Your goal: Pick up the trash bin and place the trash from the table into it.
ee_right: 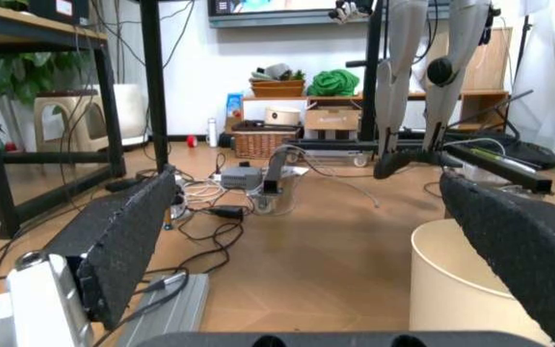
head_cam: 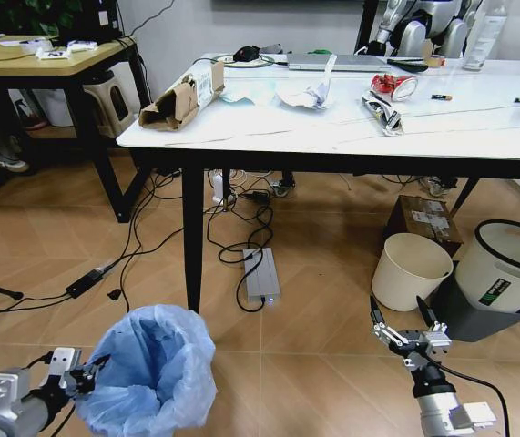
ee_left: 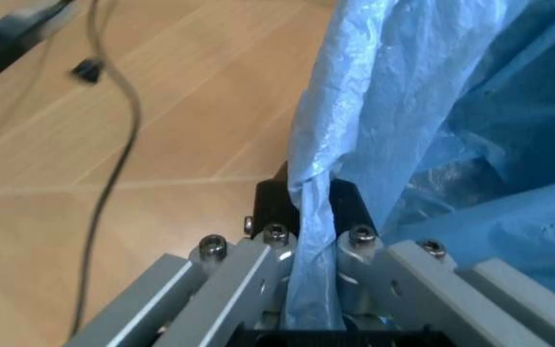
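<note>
The trash bin, lined with a crinkly light-blue bag, stands on the floor at the lower left, in front of the table. My left gripper is shut on the bag's rim; in the left wrist view the blue plastic is pinched between the black pads. Trash lies on the marble top: torn brown cardboard, crumpled white paper, a crushed red can, a silver wrapper. My right gripper hangs open low at the right, holding nothing.
A cream bucket and a white bin with a black rim stand under the table's right side. Cables and a grey power strip lie on the floor. A laptop sits at the table's back. A wooden desk is left.
</note>
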